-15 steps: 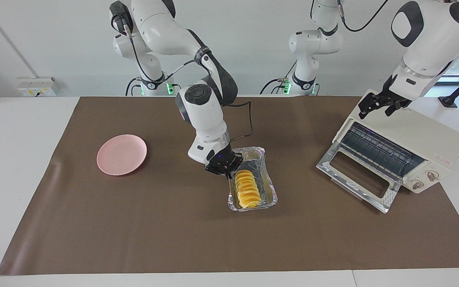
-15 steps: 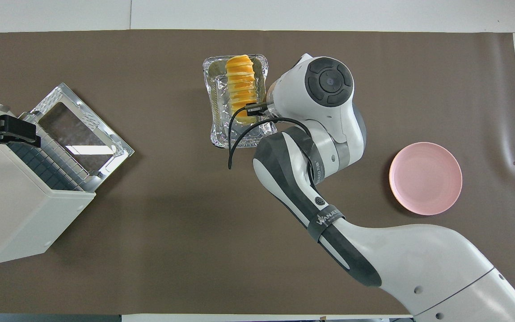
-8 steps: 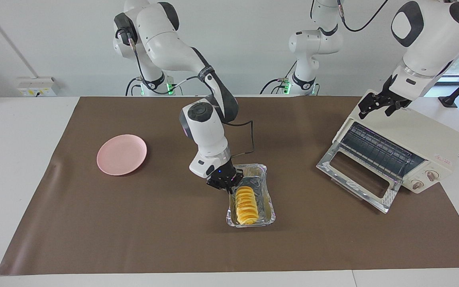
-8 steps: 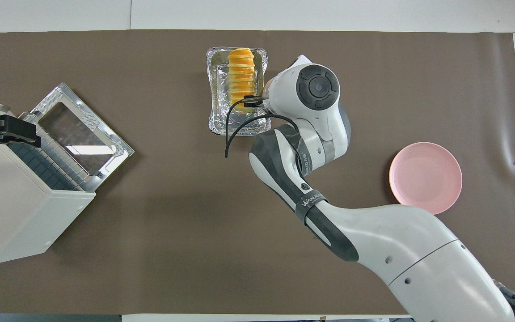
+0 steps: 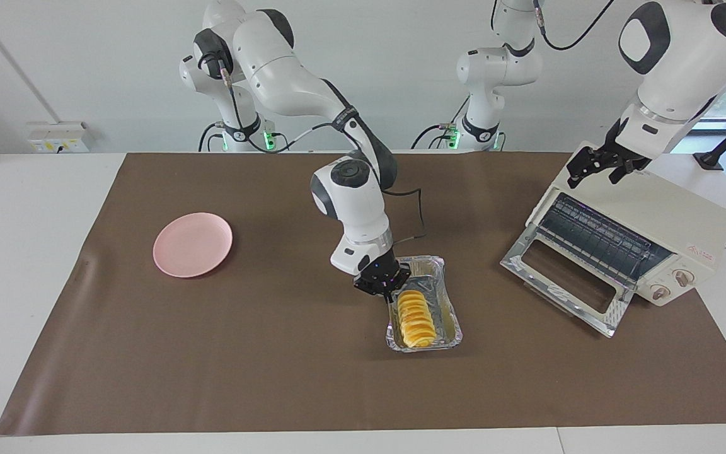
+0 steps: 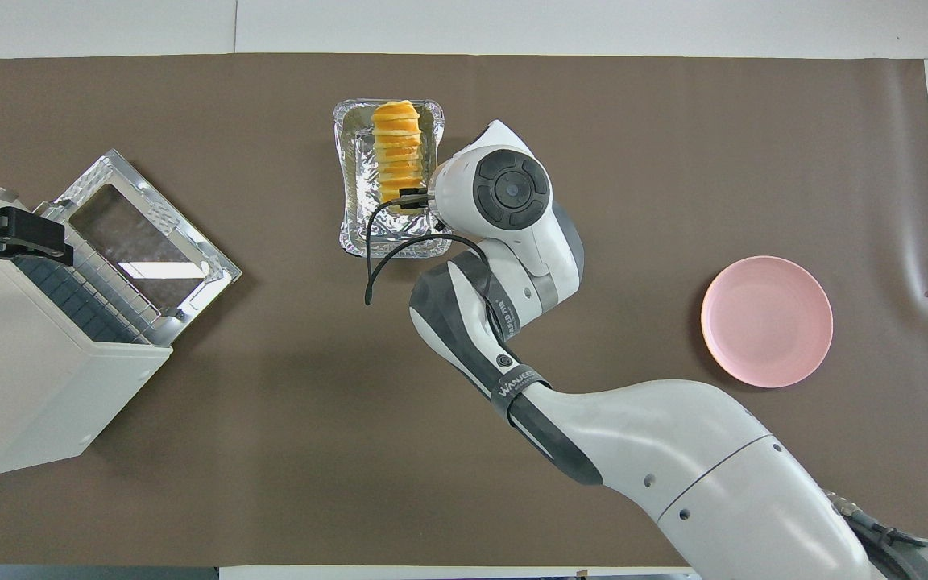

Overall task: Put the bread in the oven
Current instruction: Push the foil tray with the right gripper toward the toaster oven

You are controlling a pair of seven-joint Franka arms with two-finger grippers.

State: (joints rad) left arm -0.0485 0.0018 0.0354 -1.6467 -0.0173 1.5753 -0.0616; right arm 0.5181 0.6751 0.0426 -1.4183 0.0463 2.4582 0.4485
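Note:
The bread (image 5: 416, 318) is a golden-yellow ridged loaf lying in a silver foil tray (image 5: 448, 296) on the brown mat; both also show in the overhead view, the bread (image 6: 396, 149) in the tray (image 6: 349, 189). My right gripper (image 5: 383, 290) is shut on the tray's rim at the end nearer the robots; in the overhead view its wrist hides the fingers. The cream-white oven (image 5: 665, 214) stands at the left arm's end with its glass door (image 5: 561, 285) folded down open and the wire rack showing. My left gripper (image 5: 595, 176) is open over the oven's top edge.
A round pink plate (image 5: 193, 244) lies on the mat toward the right arm's end, also seen in the overhead view (image 6: 766, 321). A black cable loops from the right wrist beside the tray. The brown mat (image 5: 243, 366) covers most of the white table.
The right gripper has carried the foil tray with the bread toward the oven's end of the table. The left arm has not moved.

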